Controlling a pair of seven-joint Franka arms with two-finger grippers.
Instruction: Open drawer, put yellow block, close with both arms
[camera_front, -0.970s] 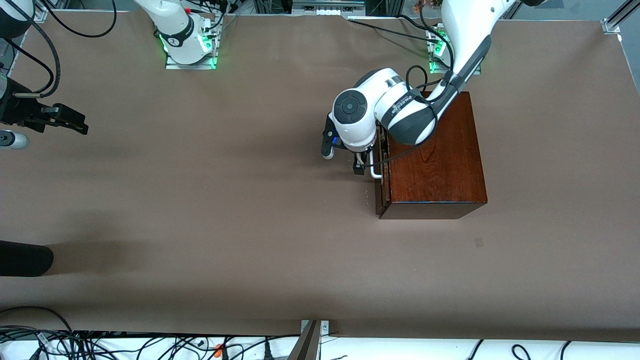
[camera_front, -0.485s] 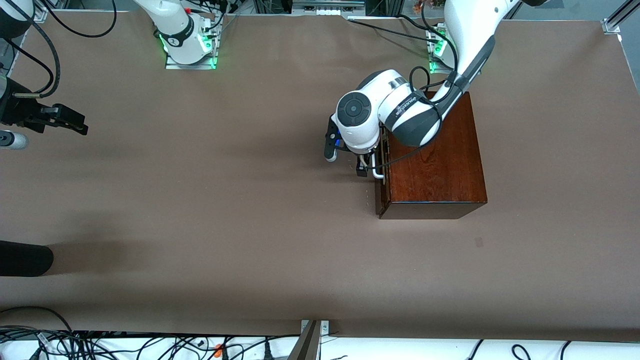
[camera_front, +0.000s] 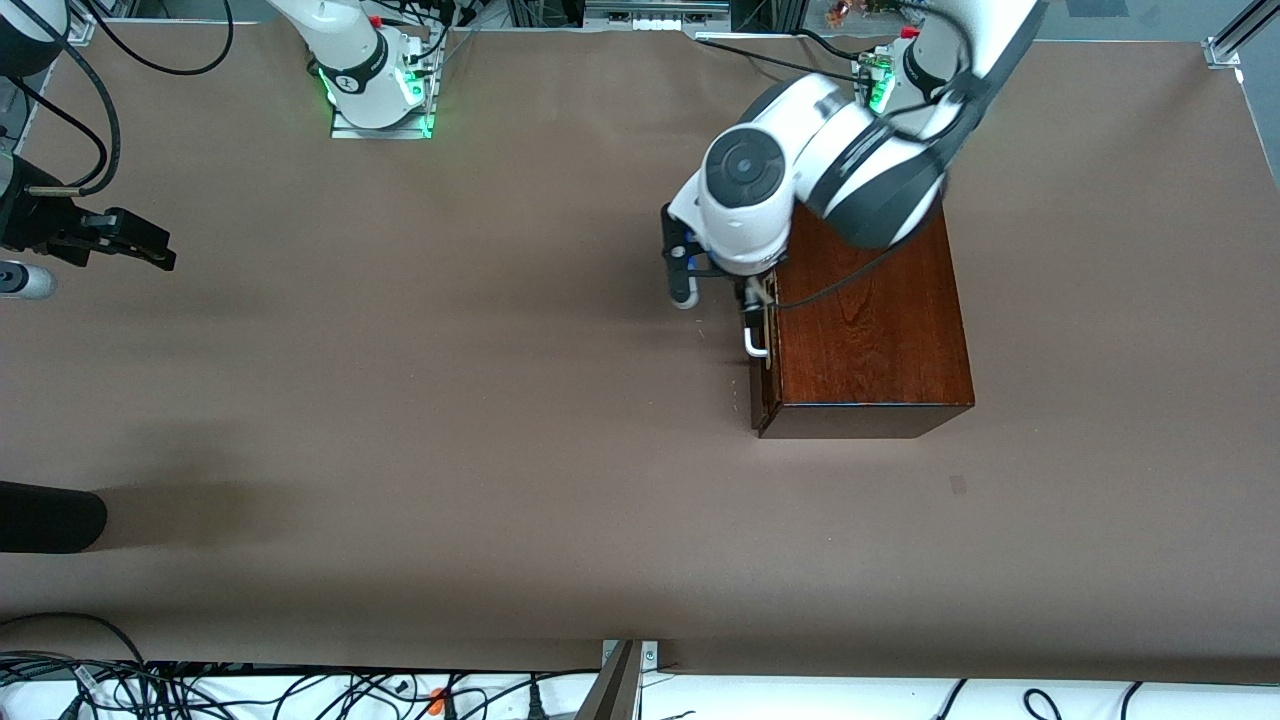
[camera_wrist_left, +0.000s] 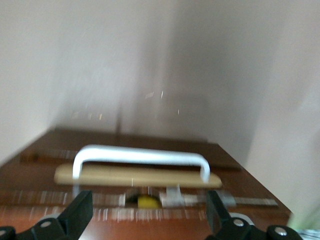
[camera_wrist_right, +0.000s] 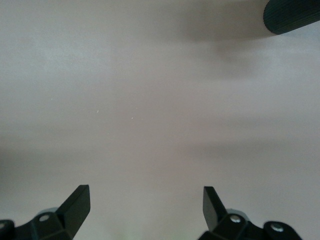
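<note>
The dark wooden box (camera_front: 870, 320) stands toward the left arm's end of the table. Its drawer (camera_front: 762, 385) is pushed in to a narrow gap, and its white handle (camera_front: 755, 342) faces the right arm's end. My left gripper (camera_front: 752, 300) hangs open over the handle, touching nothing. In the left wrist view the handle (camera_wrist_left: 140, 156) lies between my open fingers (camera_wrist_left: 77, 214). A sliver of the yellow block (camera_wrist_left: 146, 201) shows through the gap. My right gripper (camera_front: 150, 248) waits open and empty over bare table at the right arm's end, and it also shows in the right wrist view (camera_wrist_right: 145, 207).
A black rounded object (camera_front: 50, 515) lies at the right arm's end of the table, nearer the front camera than my right gripper, and shows in the right wrist view (camera_wrist_right: 292, 15). The small silver piece beside my right gripper is its wrist camera. Cables run along the near edge.
My left arm has lifted and swung toward its base, and its gripper has shifted from beside the handle to over it. The box and the right arm have not moved.
</note>
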